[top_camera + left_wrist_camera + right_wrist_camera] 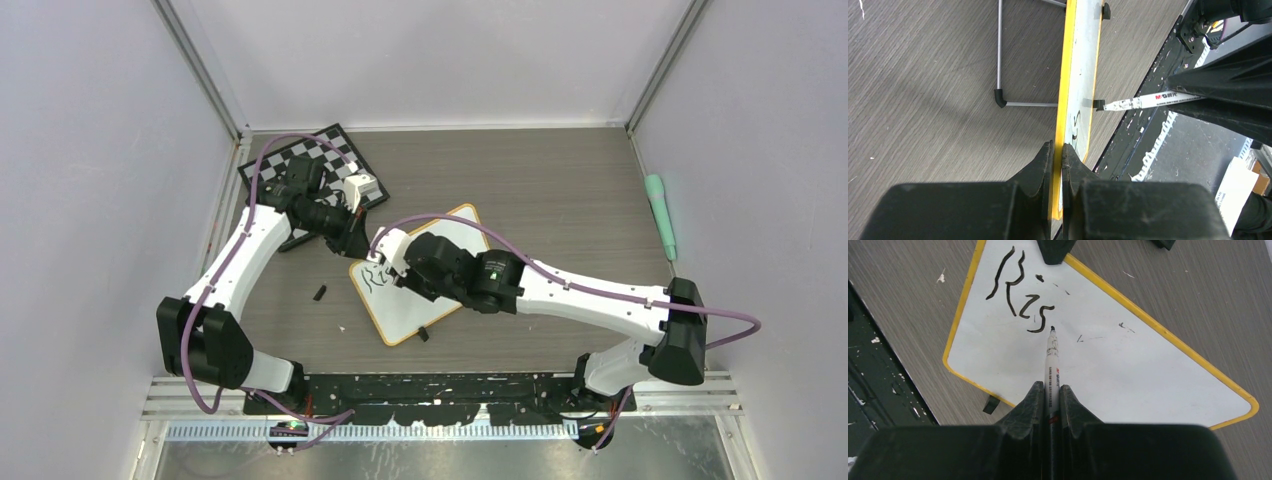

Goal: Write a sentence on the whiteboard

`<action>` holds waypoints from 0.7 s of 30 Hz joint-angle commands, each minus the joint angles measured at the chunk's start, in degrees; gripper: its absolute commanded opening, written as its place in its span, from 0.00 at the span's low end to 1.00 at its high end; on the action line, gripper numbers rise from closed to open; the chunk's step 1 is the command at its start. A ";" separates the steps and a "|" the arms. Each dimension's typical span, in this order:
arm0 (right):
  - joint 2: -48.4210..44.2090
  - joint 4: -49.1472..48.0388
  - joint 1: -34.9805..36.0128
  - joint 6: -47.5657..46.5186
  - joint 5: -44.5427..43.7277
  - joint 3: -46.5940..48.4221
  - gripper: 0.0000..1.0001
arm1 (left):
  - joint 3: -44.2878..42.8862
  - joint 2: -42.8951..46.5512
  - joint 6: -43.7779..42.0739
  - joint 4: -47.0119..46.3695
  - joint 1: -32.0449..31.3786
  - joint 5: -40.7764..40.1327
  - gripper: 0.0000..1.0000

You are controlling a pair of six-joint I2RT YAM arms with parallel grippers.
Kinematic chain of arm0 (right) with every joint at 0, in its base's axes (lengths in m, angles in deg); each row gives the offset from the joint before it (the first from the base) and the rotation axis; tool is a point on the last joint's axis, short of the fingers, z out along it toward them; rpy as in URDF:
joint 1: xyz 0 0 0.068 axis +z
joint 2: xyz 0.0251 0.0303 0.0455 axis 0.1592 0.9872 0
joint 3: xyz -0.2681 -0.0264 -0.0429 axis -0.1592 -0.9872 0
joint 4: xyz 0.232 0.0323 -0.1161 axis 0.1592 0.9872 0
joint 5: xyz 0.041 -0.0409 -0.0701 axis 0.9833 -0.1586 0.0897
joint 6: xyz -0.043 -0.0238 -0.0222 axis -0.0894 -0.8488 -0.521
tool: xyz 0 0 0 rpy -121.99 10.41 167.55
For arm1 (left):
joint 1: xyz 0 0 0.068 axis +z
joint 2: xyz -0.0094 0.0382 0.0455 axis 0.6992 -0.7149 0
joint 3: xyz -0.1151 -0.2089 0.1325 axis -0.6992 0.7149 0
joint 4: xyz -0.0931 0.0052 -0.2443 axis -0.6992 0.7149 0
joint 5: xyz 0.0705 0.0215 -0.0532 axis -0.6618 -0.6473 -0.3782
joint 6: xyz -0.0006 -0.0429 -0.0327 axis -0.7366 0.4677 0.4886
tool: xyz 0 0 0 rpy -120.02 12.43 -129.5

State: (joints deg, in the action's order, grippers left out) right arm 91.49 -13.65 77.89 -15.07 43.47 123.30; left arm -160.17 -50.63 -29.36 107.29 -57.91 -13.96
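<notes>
chessboard [335,150] back-left; teal bat-like object far right | right arm [585,292], marker [1052,360] over whiteboard [400,312]

- White-shelled, black-jointed left arm [243,255] and right arm [590,295].
- Purple cable [742,326] looping along each.
- Green light [492,270] on right wrist.
- Right gripper [1050,395]: matte black wedge-shaped fingers [1023,412].

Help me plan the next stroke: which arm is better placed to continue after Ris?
Right: the right gripper clamps the marker, tip beside the last letter on the whiteboard; the left gripper pinches the board's rim.
</notes>
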 commanded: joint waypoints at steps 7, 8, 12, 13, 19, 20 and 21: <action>1.98 -2.61 -0.35 -0.26 -1.66 1.03 0.00 | 0.60 1.70 0.38 -1.66 0.01 -0.85 0.00; 2.17 -2.73 -0.35 -0.33 -1.63 1.05 0.00 | 0.59 1.69 0.44 -1.67 0.01 -0.93 0.00; 3.09 -2.97 -0.61 -0.43 -1.54 0.91 0.00 | 0.71 1.54 0.41 -1.68 0.00 -0.87 0.00; 3.24 -2.99 -0.73 -0.45 -1.61 0.84 0.00 | 0.68 1.56 0.38 -1.74 0.00 -0.93 0.00; 3.12 -2.93 -2.45 -0.58 -2.50 0.46 0.00 | 0.68 1.64 0.42 -1.75 0.01 -0.92 0.00; 2.77 -2.70 -2.71 -0.60 -2.51 0.32 0.00 | 0.68 1.65 0.38 -1.75 0.01 -0.94 0.00; 2.61 -2.59 -2.91 -0.73 -2.63 0.23 0.00 | 0.70 1.63 0.38 -1.71 0.01 -0.99 0.00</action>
State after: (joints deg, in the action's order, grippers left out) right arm 94.83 -14.15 76.49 -15.29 42.77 123.27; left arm -159.88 -50.26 -29.40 107.03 -57.88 -14.36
